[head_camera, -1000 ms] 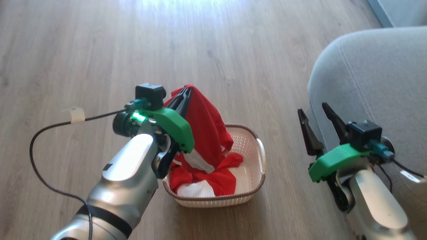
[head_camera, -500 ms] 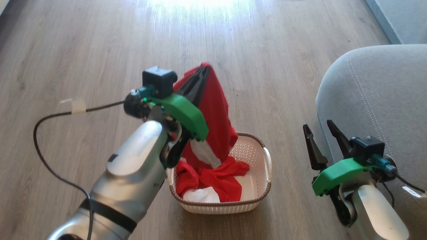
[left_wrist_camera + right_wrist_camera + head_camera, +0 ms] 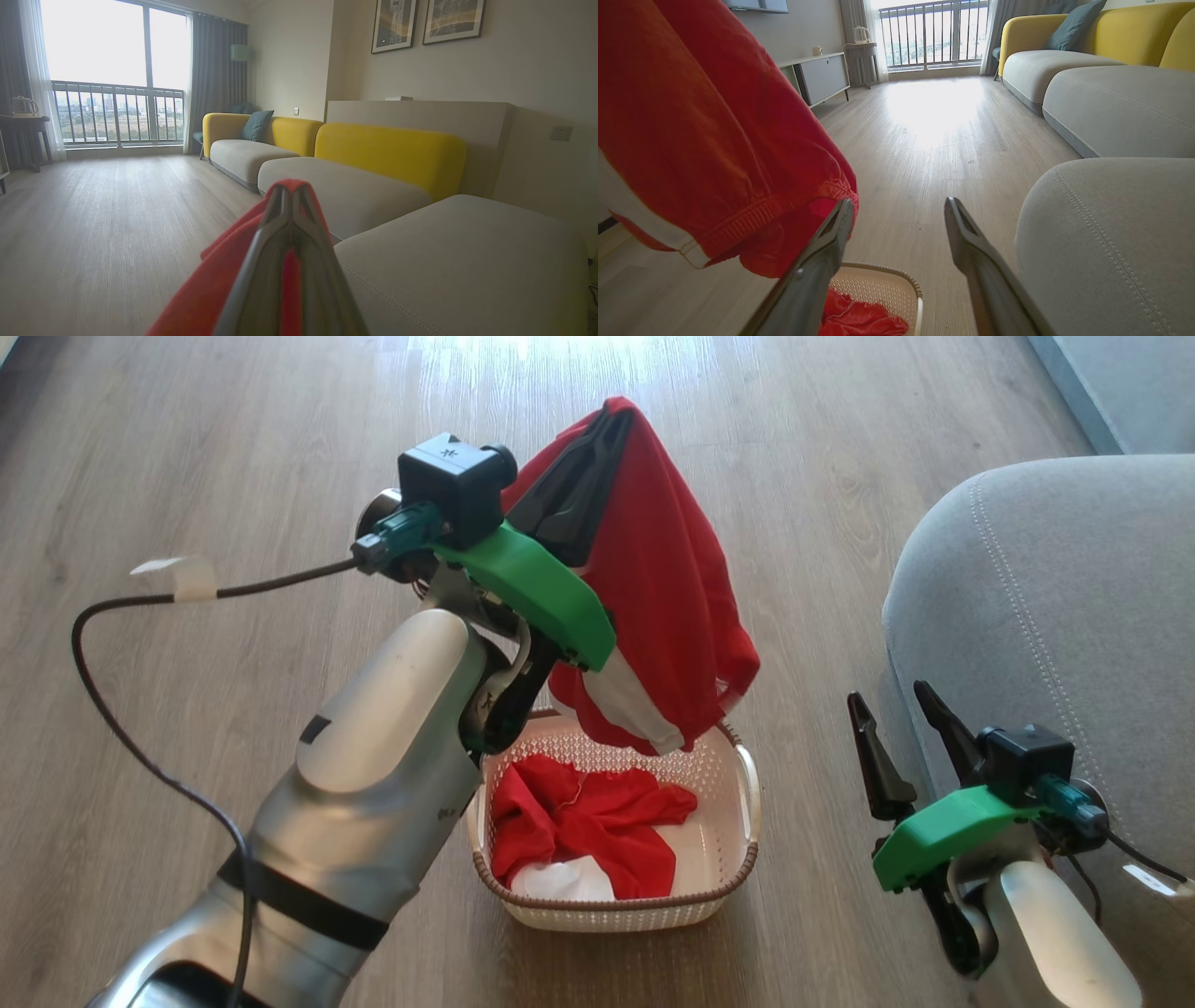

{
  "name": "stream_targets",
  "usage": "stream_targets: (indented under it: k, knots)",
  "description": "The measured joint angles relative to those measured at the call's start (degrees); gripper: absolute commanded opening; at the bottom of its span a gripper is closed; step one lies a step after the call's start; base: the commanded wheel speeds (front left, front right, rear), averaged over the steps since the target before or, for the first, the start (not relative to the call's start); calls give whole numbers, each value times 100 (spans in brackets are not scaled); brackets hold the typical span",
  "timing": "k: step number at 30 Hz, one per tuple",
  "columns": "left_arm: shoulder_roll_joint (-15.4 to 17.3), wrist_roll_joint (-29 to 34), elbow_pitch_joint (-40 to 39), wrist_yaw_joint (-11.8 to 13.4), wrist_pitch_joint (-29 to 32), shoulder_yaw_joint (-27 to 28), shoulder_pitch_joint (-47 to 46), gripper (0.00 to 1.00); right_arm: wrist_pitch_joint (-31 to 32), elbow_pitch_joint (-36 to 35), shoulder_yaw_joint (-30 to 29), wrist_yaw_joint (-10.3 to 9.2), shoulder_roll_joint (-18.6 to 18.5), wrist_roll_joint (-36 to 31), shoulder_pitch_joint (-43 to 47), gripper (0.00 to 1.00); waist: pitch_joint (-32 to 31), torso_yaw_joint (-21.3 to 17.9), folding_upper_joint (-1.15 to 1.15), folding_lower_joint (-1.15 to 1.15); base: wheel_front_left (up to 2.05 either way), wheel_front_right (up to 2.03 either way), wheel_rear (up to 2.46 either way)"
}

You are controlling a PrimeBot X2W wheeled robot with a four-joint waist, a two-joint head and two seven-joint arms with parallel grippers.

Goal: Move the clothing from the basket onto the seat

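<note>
My left gripper (image 3: 611, 422) is shut on the top of a bright red piece of clothing (image 3: 677, 588) with a white band, which hangs free above the basket (image 3: 747, 803). In the left wrist view the left gripper's tips (image 3: 292, 187) pinch red fabric (image 3: 210, 289). More red and white clothing (image 3: 588, 826) lies crumpled in the cream basket. The light grey seat (image 3: 1055, 597) is to the right. My right gripper (image 3: 887, 697) stands open beside the seat's corner, nothing between its fingers. The right wrist view shows the right gripper (image 3: 899, 203), the hanging clothing (image 3: 714, 140), the basket (image 3: 887, 284) and the seat (image 3: 1101, 242).
Wooden floor (image 3: 233, 448) surrounds the basket. A black cable (image 3: 112, 616) with a paper tag trails from my left wrist. Further grey and yellow sofa sections (image 3: 373, 154) line the wall, and a low cabinet (image 3: 822, 77) stands across the room.
My left gripper has risen with the red clothing, whose hem has come up out of the basket. The head camera shifted early on. The right gripper has stayed open in place.
</note>
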Motion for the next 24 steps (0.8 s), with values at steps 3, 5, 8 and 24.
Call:
stream_targets:
  k: [3, 5, 8, 24]
  knots:
    - [0, 0, -34, 3, 0, -3, -2, 0, 0, 3, 14, 0, 1, 0, -2, 100, 9, -2, 0, 0, 0, 0, 0]
    - [0, 0, -46, 3, 0, -4, -2, 0, 0, -10, 40, 0, 1, 0, -2, 100, 12, -3, 0, 0, 0, 0, 0]
    - [1, 0, -82, 3, 0, -20, -4, 0, 0, -166, 219, 0, 0, 0, -23, 100, 23, -2, 0, 0, 0, 0, 0]
    - [3, -225, -283, 49, 0, -520, -121, 0, 0, -131, 2238, 0, -278, 450, -1643, 100, 234, 208, 0, 0, 0, 0, 0]
